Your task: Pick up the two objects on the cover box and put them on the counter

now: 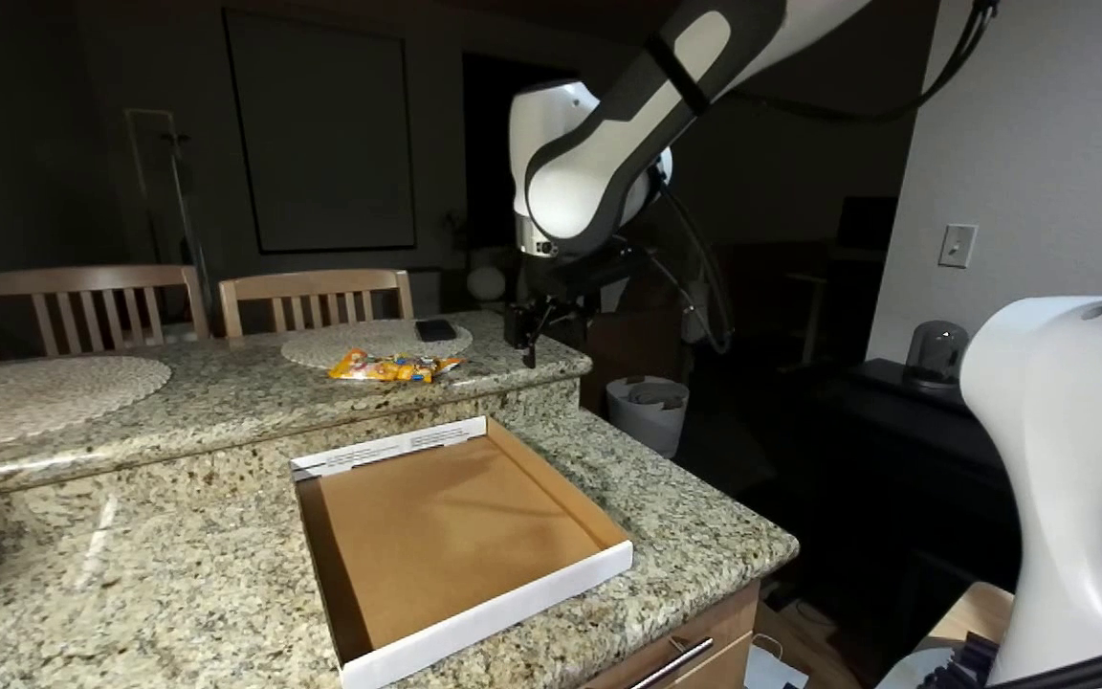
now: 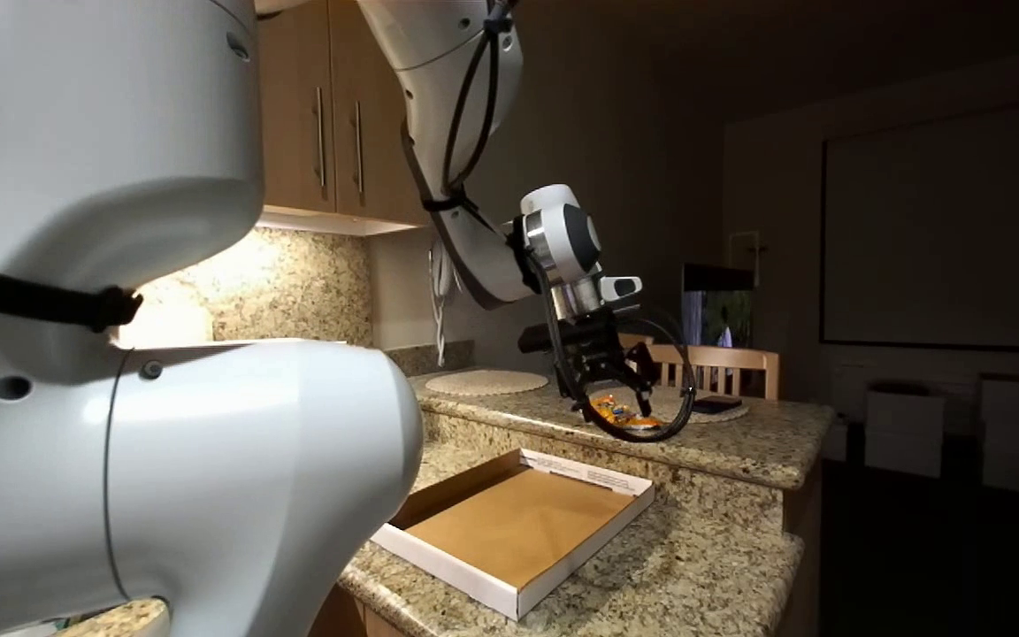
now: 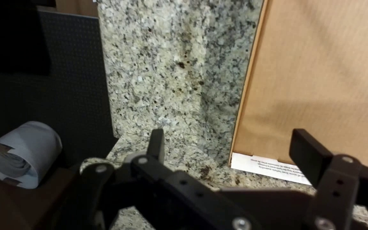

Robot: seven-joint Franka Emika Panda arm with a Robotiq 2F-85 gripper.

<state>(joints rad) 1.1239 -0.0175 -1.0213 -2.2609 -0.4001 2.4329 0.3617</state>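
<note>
The crinkly orange-and-yellow packets (image 1: 393,367) lie close together on the raised ledge of the speckled granite counter (image 1: 178,574). They also show in an exterior view (image 2: 614,411), partly behind the gripper. I cannot tell where one packet ends and the other begins. The cover box (image 1: 455,536) lies on the lower counter level, its brown bottom bare. My gripper (image 3: 228,131) is open, with nothing between its fingers. It hangs above the counter near the ledge's end (image 1: 537,340), beside the packets and apart from them. The wrist view shows the box's corner (image 3: 315,80) below it, but no packet.
Round pale placemats (image 1: 34,392) lie on the ledge, and a black phone-like object (image 1: 435,330) rests on one. Wooden chairs (image 1: 317,287) stand behind the ledge. A white bin (image 1: 647,421) stands past the counter's end. The ledge forms a step above the box.
</note>
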